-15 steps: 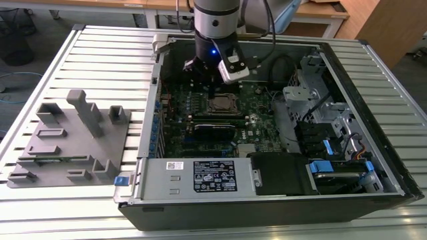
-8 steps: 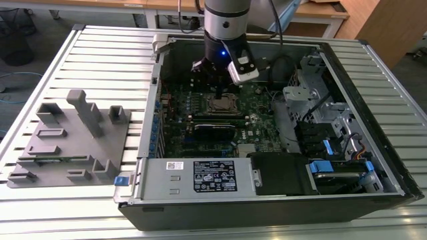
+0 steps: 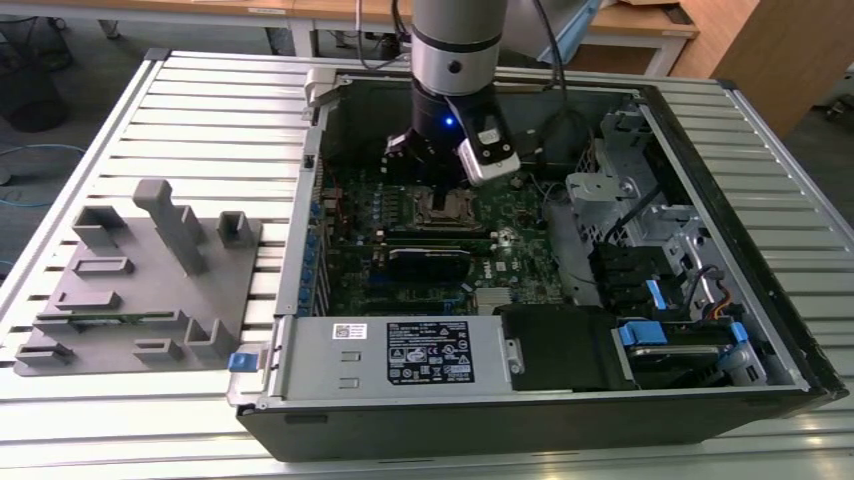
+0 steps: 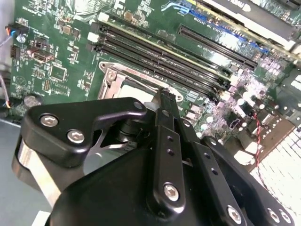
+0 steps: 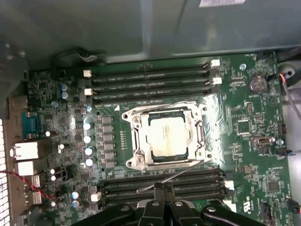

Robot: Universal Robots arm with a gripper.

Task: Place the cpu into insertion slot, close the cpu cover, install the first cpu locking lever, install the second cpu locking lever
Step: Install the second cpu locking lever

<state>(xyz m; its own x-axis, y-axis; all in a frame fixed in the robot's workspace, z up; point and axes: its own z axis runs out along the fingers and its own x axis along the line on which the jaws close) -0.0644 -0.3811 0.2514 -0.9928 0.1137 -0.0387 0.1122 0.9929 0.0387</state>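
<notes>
The cpu (image 5: pixel 167 136), with its dull silver top, lies in the insertion slot (image 5: pixel 141 162) on the green board. The silvery cpu cover (image 5: pixel 135 136) lies flat around it, framing the chip. A thin metal locking lever (image 5: pixel 181 173) slants out from the socket's edge, over the memory slots, ending just in front of my fingertips; contact cannot be told. My gripper (image 5: pixel 162 187) is shut, its black fingers pressed together with nothing visibly between them. In the second wrist view the gripper (image 4: pixel 164 96) points down at the socket's rim (image 4: pixel 113 75). In the exterior view the gripper (image 3: pixel 435 188) hangs right above the socket (image 3: pixel 443 210).
Long black memory slots (image 5: pixel 150 77) flank the socket on two sides. The open computer case (image 3: pixel 534 420) walls the board in, with a power supply (image 3: pixel 387 355) at the front and a drive cage (image 3: pixel 667 250) on the exterior view's right. A grey fixture (image 3: pixel 147 280) sits on the exterior view's left.
</notes>
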